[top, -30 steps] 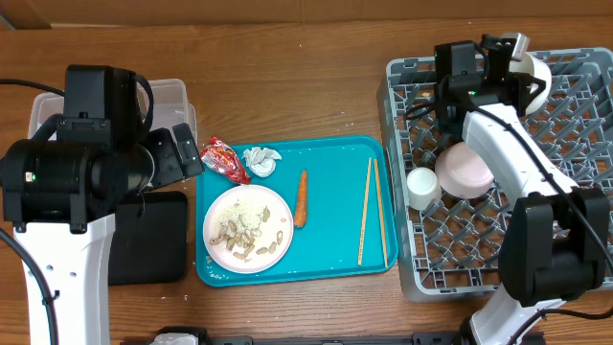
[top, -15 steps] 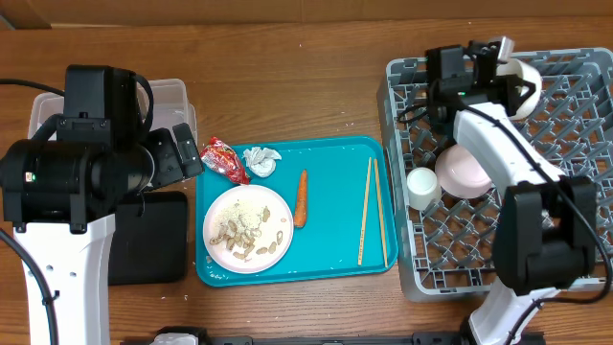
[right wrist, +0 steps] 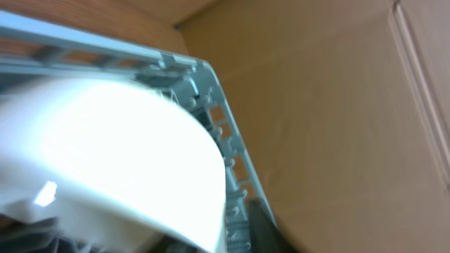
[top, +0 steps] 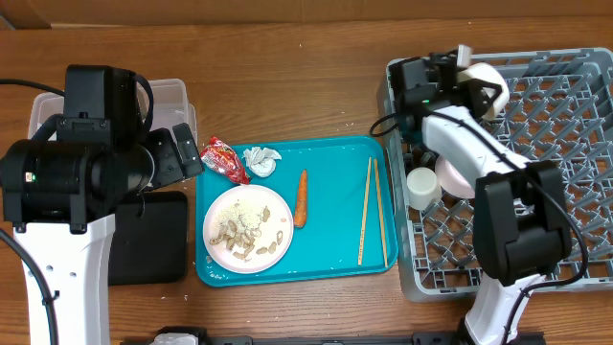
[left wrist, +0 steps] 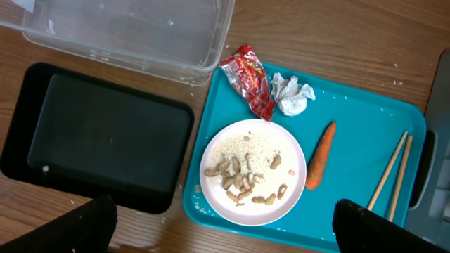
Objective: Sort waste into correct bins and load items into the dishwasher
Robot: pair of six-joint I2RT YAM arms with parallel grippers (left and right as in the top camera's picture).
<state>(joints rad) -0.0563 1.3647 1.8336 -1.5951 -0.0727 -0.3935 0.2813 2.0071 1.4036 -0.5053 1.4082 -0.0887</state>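
Above the dish rack (top: 575, 144), right claw (top: 473, 71) releases a bowl (right wrist: 105, 154).

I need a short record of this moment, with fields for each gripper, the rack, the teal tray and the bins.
left gripper: open, near the bins
right gripper: letting go of white bowl, over rack's far left corner
rack: holds cup and second bowl
teal tray: plate with scraps, carrot, chopsticks, tissue; wrapper on its corner
bins: clear tub, black tray; waste not yet sorted

Left gripper (left wrist: 230, 229) spread wide (hovering); right gripper (top: 466, 80) releases bowl (right wrist: 105, 154)
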